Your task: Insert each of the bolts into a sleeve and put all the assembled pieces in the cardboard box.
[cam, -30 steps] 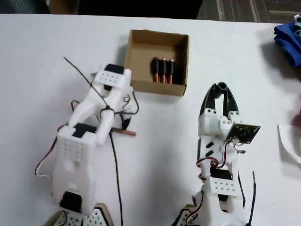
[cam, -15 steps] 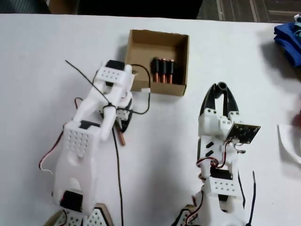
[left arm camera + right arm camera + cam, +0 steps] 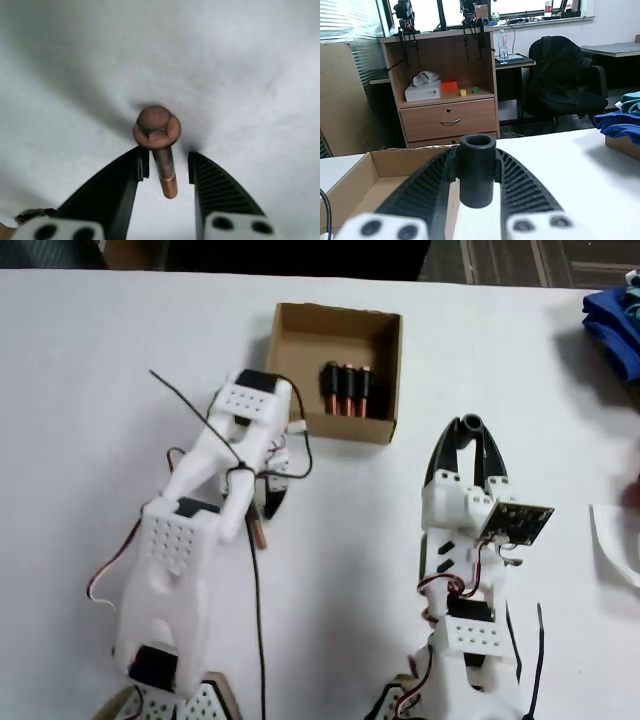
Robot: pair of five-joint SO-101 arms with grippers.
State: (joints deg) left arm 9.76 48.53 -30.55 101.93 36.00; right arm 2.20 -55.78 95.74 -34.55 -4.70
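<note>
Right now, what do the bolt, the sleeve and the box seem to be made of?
The bolt looks like copper-toned metal, with a dull sheen and a hex head. The sleeve is matte black, perhaps plastic or rubber; no shine. The box is plain brown cardboard with matt walls.

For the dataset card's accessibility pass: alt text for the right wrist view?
The right gripper clamps a black sleeve upright between its black fingers, open bore on top. Beyond it lie the open cardboard box and the white table, with a wooden cabinet and an office chair behind.
</note>
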